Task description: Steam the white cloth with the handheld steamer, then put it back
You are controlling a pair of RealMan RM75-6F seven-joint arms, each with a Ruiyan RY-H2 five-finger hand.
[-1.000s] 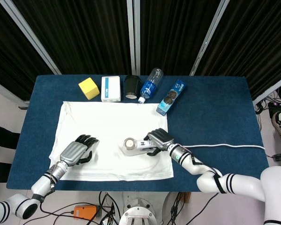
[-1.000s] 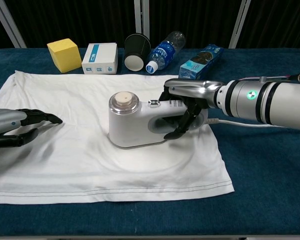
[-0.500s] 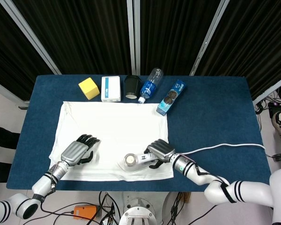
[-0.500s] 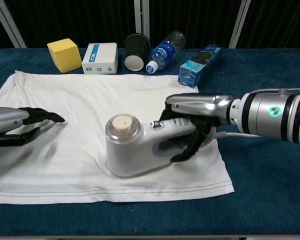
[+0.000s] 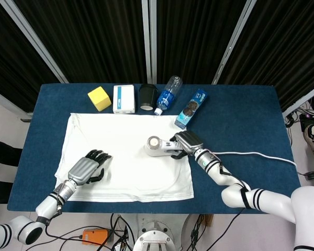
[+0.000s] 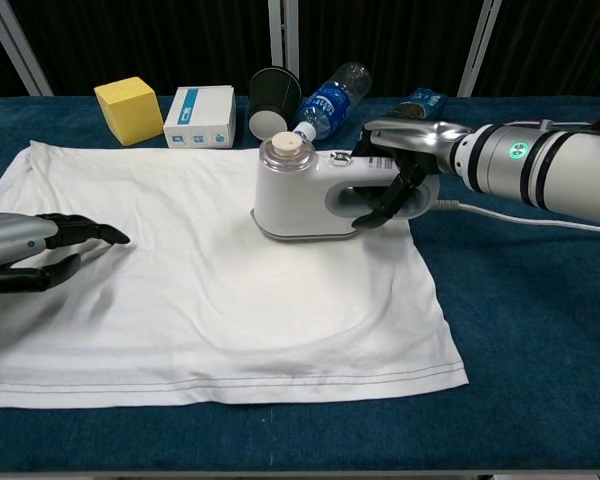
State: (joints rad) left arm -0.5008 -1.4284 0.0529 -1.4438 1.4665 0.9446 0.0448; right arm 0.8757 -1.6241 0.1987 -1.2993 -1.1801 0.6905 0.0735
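While flat on the white cloth [image 6: 210,300], steamer [image 6: 305,195] in the right robot hand's [image 6: 395,180] grip.

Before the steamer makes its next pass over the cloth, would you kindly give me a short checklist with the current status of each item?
1. Right hand grips the steamer by its handle: ok.
2. Steamer base on the white cloth: ok.
3. Left hand rests on the cloth's left part, holding it down: ok.
4. Power cord trails free across the table: ok.
5. Bottle and cookie pack close beyond the steamer, collision risk: not ok.
6. Steam coming out: cannot tell.
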